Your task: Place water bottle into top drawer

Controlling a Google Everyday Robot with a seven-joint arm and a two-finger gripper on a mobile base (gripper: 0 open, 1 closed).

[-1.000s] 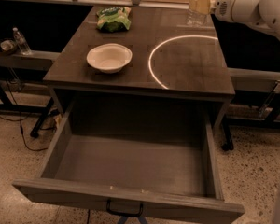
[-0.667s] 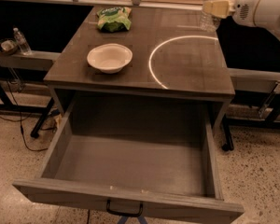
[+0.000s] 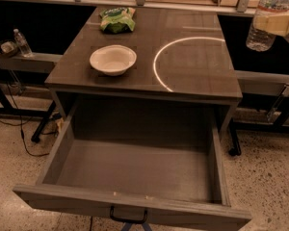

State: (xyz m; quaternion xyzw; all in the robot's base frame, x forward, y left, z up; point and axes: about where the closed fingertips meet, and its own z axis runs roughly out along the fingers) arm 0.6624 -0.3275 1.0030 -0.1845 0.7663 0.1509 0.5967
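Observation:
The water bottle (image 3: 270,14) is a clear ribbed plastic bottle with a white-red-blue label band. It hangs upright at the top right, off the right of the table. My gripper (image 3: 278,23) is shut on its middle; one pale finger crosses the bottle's front. The arm is mostly out of view to the right. The top drawer (image 3: 135,207) is pulled wide open below the tabletop. Its inside holds nothing and its black handle (image 3: 128,218) shows at the bottom edge.
A white bowl (image 3: 112,59) and a green bag (image 3: 117,19) sit on the grey table (image 3: 197,81), which has a white arc marked on it. A small clear bottle (image 3: 23,43) stands on a shelf at the left. Cables and table legs lie on the speckled floor.
The gripper with the water bottle has moved right, away from the tabletop's back right corner. The view is the same, now with most of the arm out of frame.

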